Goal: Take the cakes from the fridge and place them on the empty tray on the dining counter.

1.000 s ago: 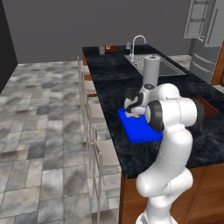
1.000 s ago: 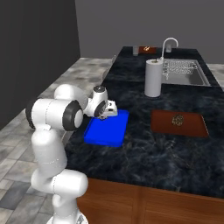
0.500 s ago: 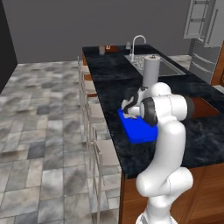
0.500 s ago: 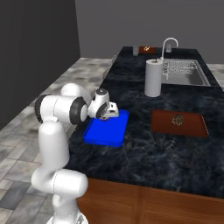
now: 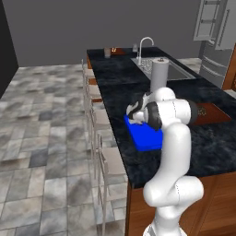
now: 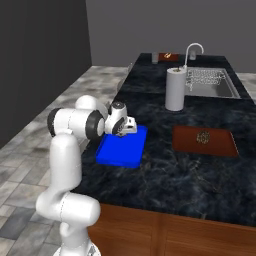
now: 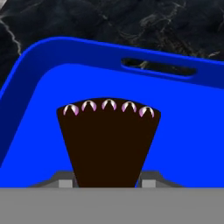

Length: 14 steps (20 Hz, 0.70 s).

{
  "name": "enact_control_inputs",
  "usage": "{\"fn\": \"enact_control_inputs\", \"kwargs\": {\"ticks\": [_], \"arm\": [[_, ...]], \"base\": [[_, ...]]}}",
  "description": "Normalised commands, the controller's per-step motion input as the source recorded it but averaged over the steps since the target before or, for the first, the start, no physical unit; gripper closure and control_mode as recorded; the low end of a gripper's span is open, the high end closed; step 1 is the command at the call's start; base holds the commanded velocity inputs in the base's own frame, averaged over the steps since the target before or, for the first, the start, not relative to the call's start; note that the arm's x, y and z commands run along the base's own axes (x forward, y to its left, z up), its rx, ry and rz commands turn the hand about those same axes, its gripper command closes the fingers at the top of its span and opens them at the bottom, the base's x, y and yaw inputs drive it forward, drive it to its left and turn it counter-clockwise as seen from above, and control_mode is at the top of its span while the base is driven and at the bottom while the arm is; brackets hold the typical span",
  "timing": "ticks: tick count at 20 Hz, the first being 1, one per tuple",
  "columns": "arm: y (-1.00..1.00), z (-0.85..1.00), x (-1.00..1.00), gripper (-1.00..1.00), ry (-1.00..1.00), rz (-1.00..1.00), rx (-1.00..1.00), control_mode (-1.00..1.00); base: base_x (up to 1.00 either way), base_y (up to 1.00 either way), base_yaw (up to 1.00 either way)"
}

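I have the gripper [image 5: 134,115] low over the far end of the blue tray [image 5: 146,136], which lies at the left edge of the dining counter [image 5: 124,78]. The step in hand is setting down the first cake. In the hand view the dark brown wedge [image 7: 108,142] sits between my finger tips [image 7: 63,181], one at about 7 o'clock and one at about 5 o'clock of the slice, its broad pink-dotted end pointing to 12 o'clock toward the tray's handle slot [image 7: 157,68]. So the jaws are pinching the wedge, part-way closed on it. I cannot tell whether its underside already touches the tray floor.

Next, I judge, I must ease down until it rests, spread the fingers, then lift straight off so the slice does not tip.

Against the earlier frames, the elbow has swung up and over, while the hand has stayed over the same end of the tray, from the right base view at [image 6: 126,126].
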Motion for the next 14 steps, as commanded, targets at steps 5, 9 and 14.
{"fn": "enact_control_inputs", "kwargs": {"ticks": [5,9,14], "arm": [[0.00,-0.27,0.28,1.00,0.00,0.00,0.00,-1.00],[0.00,-0.38,0.20,-1.00,0.00,0.00,0.00,-1.00],[0.00,-0.30,0.06,-1.00,0.03,0.00,0.00,-1.00]], "base": [[0.00,0.00,0.00],[0.00,0.00,0.00],[0.00,0.00,0.00]]}}
